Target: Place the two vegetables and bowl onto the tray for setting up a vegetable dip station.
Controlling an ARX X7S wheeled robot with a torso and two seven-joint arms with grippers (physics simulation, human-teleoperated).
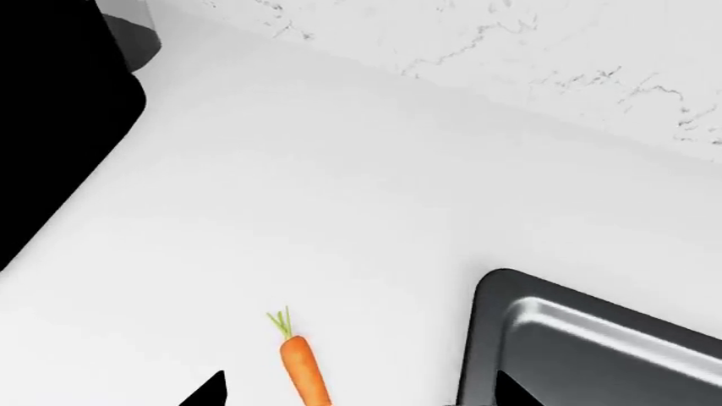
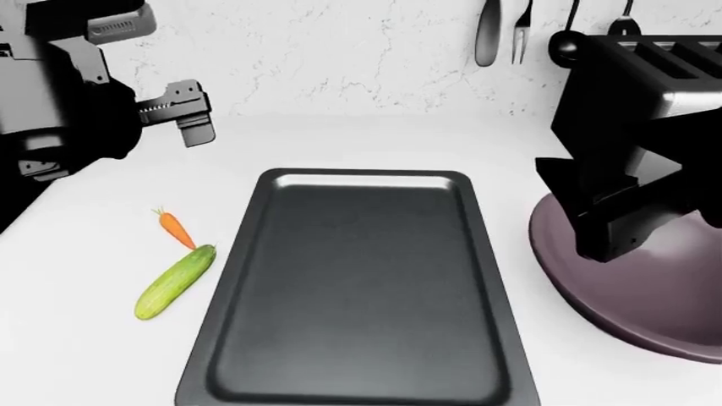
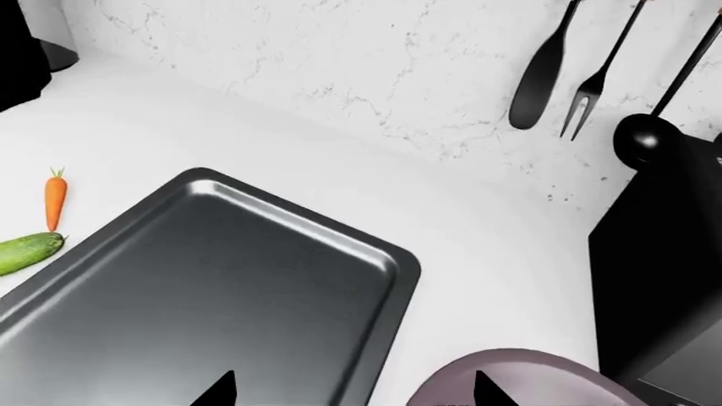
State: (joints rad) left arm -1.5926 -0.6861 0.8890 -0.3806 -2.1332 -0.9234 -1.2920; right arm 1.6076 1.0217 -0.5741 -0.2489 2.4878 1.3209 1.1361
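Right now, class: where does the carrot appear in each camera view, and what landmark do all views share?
Left wrist: carrot at the lower edge, beside the tray's corner.
Head: carrot left of the tray, touching the cucumber.
Right wrist: carrot at the left edge.
Shared landmark: the tray.

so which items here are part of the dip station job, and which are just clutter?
Job items:
carrot
cucumber
bowl
tray

Clutter:
toaster
hanging spoon
hanging fork
hanging ladle

A plain white counter (image 2: 338, 139) lies before me. Behind it my view meets a white marble wall (image 2: 338, 51) hung with dark utensils (image 3: 542, 72).
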